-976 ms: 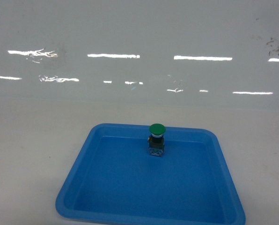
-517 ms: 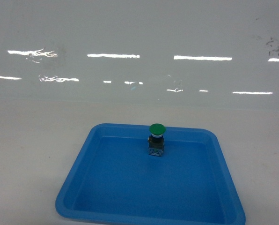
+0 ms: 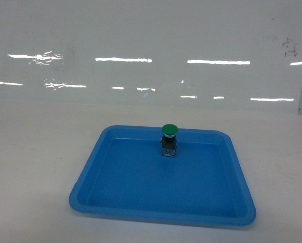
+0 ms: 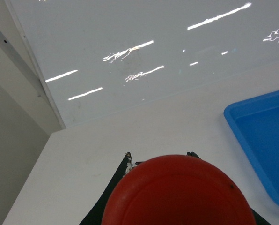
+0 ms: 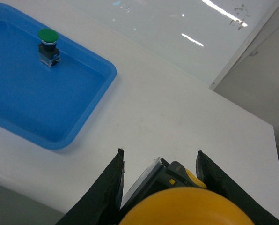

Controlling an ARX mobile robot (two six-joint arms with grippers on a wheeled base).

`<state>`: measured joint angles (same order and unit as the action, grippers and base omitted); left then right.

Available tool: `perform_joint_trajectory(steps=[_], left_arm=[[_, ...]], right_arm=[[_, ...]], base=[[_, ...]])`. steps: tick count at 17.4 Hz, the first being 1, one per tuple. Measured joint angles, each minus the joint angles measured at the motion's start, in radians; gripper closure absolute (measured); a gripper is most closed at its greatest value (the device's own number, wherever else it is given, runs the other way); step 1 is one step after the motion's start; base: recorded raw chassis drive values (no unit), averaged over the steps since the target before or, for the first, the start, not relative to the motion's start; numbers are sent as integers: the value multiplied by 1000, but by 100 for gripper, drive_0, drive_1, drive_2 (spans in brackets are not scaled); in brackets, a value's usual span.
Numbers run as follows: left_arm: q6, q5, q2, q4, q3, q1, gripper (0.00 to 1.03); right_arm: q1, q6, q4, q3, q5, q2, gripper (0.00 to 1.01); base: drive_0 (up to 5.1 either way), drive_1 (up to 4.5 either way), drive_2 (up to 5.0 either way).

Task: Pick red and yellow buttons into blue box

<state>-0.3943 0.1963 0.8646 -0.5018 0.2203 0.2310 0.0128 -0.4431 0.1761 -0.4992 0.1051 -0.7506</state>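
Observation:
The red button (image 4: 177, 197) fills the bottom of the left wrist view, its cap facing the camera, and my left gripper (image 4: 160, 157) is shut on it with only two black fingertips showing behind the cap. In the right wrist view my right gripper (image 5: 159, 154) is shut on the yellow button (image 5: 186, 208), whose black and clear base pokes out between the black fingers (image 5: 109, 187). Both grippers hang above the white table. Neither shows in the head view. The blue box is the tray on the table.
A shallow blue tray (image 3: 85, 187) lies on the white table with a green-capped button (image 3: 169, 139) upright near its far rim. The tray (image 4: 261, 131) lies right of the left gripper and the tray (image 5: 83, 108) far left of the right one. A glossy white wall stands behind.
In the head view the tray and green button now sit higher and look smaller, and the tray's front rim has come fully into view. The green button has kept its place in the tray.

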Motion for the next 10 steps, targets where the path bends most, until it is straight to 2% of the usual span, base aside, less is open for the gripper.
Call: perform_joint_trajectory(steps=[5, 10], left_arm=[[0, 0, 0, 1, 0, 0, 77], [0, 2, -1, 1, 0, 0, 77]], right_arm=[[0, 0, 3, 0, -1, 0, 61], [0, 0, 3, 2, -1, 0, 61]], base=[[0, -406, 407], [292, -497, 202]])
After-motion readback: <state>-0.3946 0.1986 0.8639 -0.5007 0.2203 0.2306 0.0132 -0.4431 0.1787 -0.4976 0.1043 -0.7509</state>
